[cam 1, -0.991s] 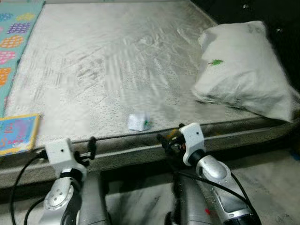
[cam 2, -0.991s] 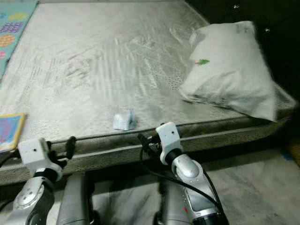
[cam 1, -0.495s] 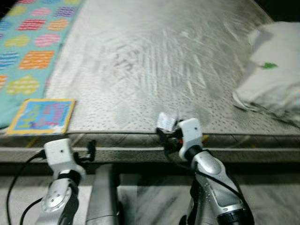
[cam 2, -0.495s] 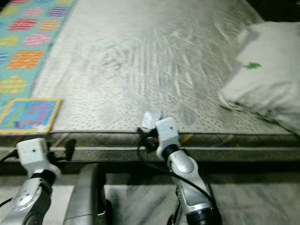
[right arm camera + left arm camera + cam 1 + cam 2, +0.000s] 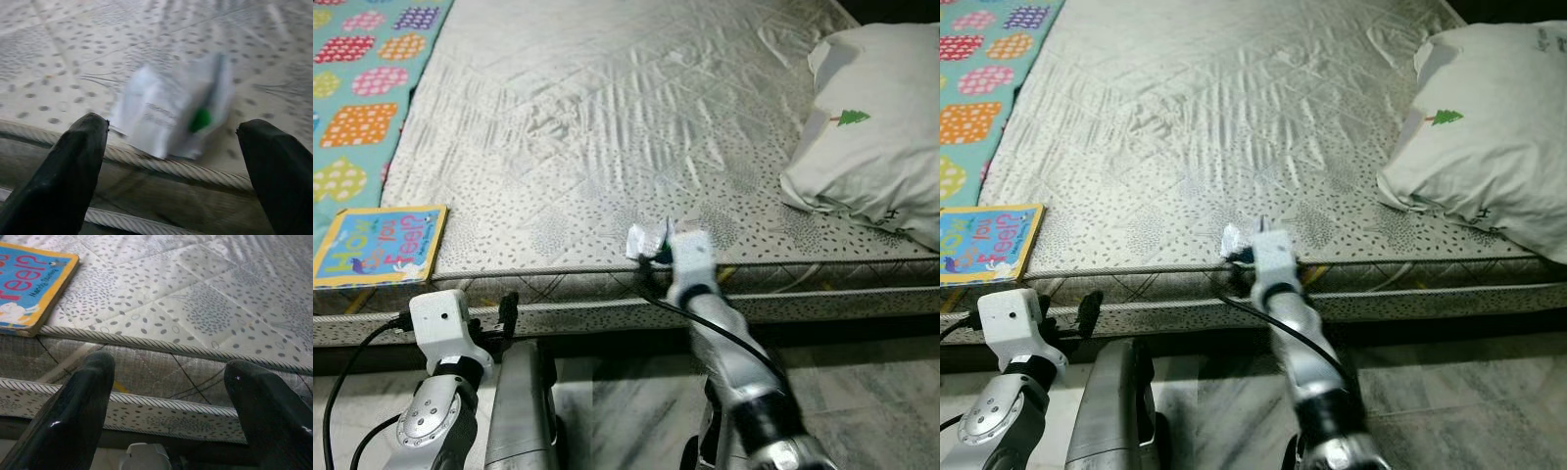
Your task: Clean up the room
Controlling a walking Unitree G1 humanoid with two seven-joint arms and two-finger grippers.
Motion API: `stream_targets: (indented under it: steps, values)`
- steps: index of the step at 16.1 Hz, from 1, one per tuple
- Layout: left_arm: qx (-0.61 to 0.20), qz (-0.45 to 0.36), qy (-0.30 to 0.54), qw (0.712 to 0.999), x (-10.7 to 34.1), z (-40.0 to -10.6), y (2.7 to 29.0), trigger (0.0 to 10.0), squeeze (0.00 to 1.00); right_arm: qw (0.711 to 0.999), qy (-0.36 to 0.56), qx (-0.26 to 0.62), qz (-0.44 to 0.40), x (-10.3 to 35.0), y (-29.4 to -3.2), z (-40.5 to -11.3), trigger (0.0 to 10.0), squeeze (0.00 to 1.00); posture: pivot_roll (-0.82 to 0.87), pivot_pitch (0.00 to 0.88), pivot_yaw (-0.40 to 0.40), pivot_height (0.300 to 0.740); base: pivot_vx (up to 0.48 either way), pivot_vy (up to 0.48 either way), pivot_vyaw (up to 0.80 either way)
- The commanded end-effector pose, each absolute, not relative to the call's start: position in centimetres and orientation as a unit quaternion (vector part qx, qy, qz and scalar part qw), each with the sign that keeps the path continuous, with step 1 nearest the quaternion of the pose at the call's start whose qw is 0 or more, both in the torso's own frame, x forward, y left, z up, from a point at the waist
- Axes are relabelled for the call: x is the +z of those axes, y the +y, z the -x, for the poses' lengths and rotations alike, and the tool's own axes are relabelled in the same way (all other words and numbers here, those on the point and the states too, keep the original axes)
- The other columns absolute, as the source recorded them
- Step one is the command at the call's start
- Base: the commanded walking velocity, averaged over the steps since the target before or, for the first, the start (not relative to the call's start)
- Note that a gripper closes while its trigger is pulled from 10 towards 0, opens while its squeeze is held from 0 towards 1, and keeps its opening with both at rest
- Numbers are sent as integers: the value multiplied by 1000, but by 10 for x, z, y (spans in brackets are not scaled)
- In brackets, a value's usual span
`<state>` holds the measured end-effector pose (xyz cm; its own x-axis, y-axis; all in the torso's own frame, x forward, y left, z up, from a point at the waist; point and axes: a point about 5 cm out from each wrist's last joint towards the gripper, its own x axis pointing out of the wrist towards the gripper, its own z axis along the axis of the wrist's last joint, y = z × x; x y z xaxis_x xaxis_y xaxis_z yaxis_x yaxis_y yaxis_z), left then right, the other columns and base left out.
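Note:
A small crumpled white packet (image 5: 644, 238) with a green mark lies on the grey mattress (image 5: 607, 117), right at its front edge. My right gripper (image 5: 652, 262) is stretched out to that edge and stands open; in the right wrist view the packet (image 5: 171, 115) sits just beyond and between the two black fingers (image 5: 73, 166), untouched. A colourful board book (image 5: 380, 245) rests on the mattress's front left corner. My left gripper (image 5: 170, 364) hangs low before the mattress side, open and holding nothing, with the book (image 5: 29, 284) off to one side of it.
A white pillow (image 5: 871, 127) with a small green tree print lies at the right of the mattress. A turquoise play mat (image 5: 362, 88) with coloured patches covers the far left. Grey marble floor (image 5: 862, 392) runs along the mattress front.
The camera has swung and steadied on the mattress front. My right arm has reached forward, bringing its open fingers up to the packet. The left arm has stayed low.

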<state>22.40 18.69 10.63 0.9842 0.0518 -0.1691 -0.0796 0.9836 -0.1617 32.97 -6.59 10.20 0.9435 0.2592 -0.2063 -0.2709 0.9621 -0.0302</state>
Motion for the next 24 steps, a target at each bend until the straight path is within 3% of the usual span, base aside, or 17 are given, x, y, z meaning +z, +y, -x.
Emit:
stream_targets:
  steps: [1, 6, 12, 13, 14, 24]
  values:
    - [24, 81, 87, 993, 107, -221, 186, 10000, 0, 985, 106, 133, 28, 101, -60, -331, 10000, 0, 48, 207, -11, 506, 0, 0, 0]
    - [20, 78, 88, 993, 109, -220, 184, 10000, 0, 987, 99, 126, 26, 107, -33, -343, 10000, 0, 59, 212, -12, 506, 0, 0, 0]
    - [32, 72, 92, 993, 112, -208, 188, 10000, 0, 989, 99, 96, 57, 106, -20, -350, 10000, 0, 123, 248, -28, 506, 0, 0, 0]
    - [32, 72, 93, 992, 112, -208, 188, 10000, 0, 989, 100, 93, 59, 105, -19, -350, 3451, 0, 126, 252, -29, 506, 0, 0, 0]
    - [32, 72, 94, 992, 113, -207, 188, 10000, 0, 989, 100, 90, 60, 106, -17, -351, 0, 0, 128, 256, -31, 506, 0, 0, 0]
    - [34, 73, 98, 992, 113, -207, 186, 10000, 0, 991, 98, 69, 64, 103, -21, -354, 0, 0, 126, 259, -31, 506, 0, 0, 0]
